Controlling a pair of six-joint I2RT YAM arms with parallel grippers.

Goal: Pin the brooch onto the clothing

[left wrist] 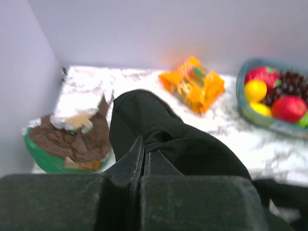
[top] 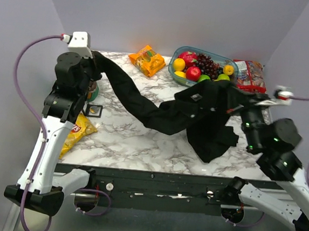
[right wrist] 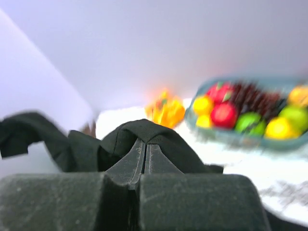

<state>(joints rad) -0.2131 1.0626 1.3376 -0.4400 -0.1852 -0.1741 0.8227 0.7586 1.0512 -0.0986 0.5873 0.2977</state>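
Note:
The clothing [top: 165, 114] is a black shirt hanging stretched over the marble table between both arms, with its lower part drooping toward the front. At the back left, my left gripper [top: 93, 61] is shut on one end of it. The left wrist view shows those fingertips [left wrist: 143, 144] pinching a fold of the black cloth [left wrist: 183, 144]. My right gripper [top: 237, 98] is shut on the other end, raised at the right. In the right wrist view its closed tips [right wrist: 145, 144] are buried in a bunched fold [right wrist: 139, 127]. The brooch is on the shirt near my right gripper.
At the back stand a fruit basket [top: 202, 65], an orange snack bag [top: 147, 59] and a red packet [top: 249, 74]. Below the left arm are a green bowl of brown scraps [left wrist: 67, 144], a small black square box [top: 94, 109] and a yellow chips bag [top: 80, 130].

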